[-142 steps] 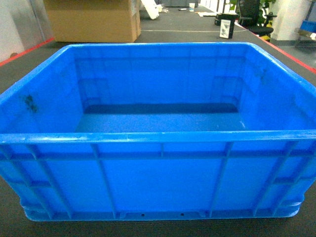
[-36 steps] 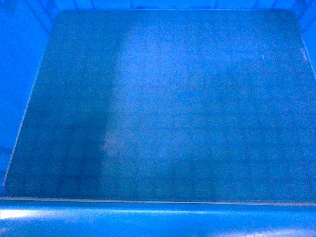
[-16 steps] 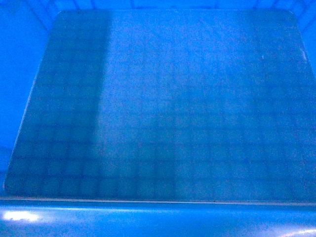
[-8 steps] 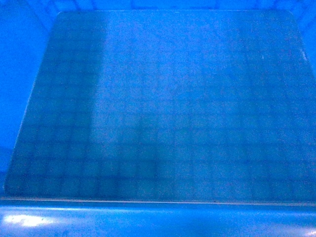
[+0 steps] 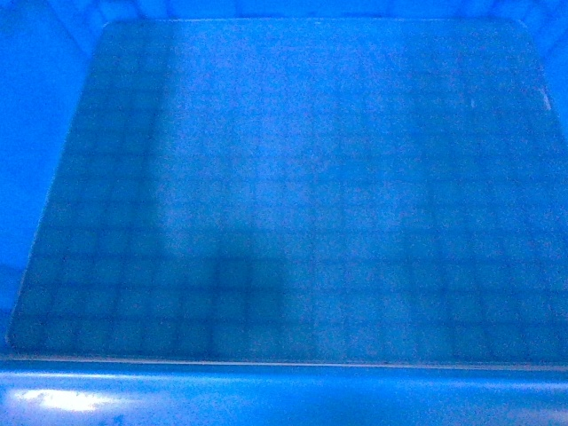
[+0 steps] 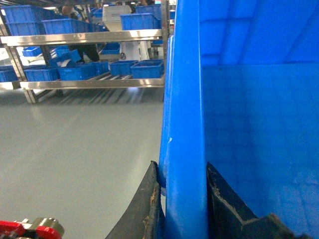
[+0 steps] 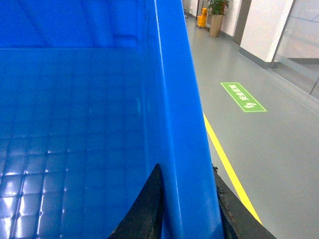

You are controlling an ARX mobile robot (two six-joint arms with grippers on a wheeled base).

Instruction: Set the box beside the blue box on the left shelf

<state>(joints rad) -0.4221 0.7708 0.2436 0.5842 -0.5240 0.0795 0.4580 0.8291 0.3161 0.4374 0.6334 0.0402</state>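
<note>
Grip, left: the left gripper point(image 6: 182, 209) pinches the box point(image 6: 239, 124) by its side wall. One dark finger point(image 6: 147, 209) is outside the wall and the other is inside.
Grip, right: the right gripper point(image 7: 187, 209) pinches the other side wall of the box the same way, one dark finger point(image 7: 147, 209) inside and one outside, with the thick rim between them.
Box: it is big and bright blue. From the head camera its floor fills almost the whole picture, with faint squares on it, and the near rim point(image 5: 284, 395) runs along the bottom edge.
Floor: grey floor point(image 6: 75, 149) shows beside the left wall. On the right side there is a yellow line point(image 7: 227, 164) and a green sign point(image 7: 242, 96) painted on the floor.
Far racks: a metal rack point(image 6: 89, 82) stands well away past the left side. Small blue boxes point(image 6: 144, 68) sit on it.
Plant: a potted plant point(image 7: 217, 15) stands far off on the right side.
</note>
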